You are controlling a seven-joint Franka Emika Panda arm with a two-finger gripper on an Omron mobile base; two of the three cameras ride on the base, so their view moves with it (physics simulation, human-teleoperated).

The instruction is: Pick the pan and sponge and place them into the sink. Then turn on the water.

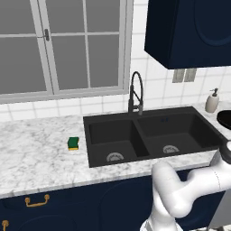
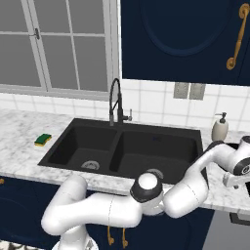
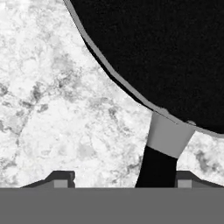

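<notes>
A white marble counter [image 1: 40, 153] runs beneath a grey-framed window [image 1: 63, 45], with navy cabinets above and below. The black double-basin sink [image 1: 149, 115] is set into it, both basins bare, and no stream falls from the tall black faucet [image 1: 135, 92]. The sponge [image 1: 73, 143] lies on the counter just beside the sink's left edge. The pan [image 3: 166, 52] sits on the counter beyond the sink's right edge, near a beige soap bottle [image 1: 212, 101]. The arm reaches over that end, and the gripper [image 3: 119, 178] hangs above the pan's handle [image 3: 159, 153], its two fingertips [image 3: 60, 178] set apart on either side and closed on nothing. The pan appears rigid and fairly heavy, with a thin rim offering poor purchase; the straight handle is judged the proper grip point. The sponge looks light and soft.
</notes>
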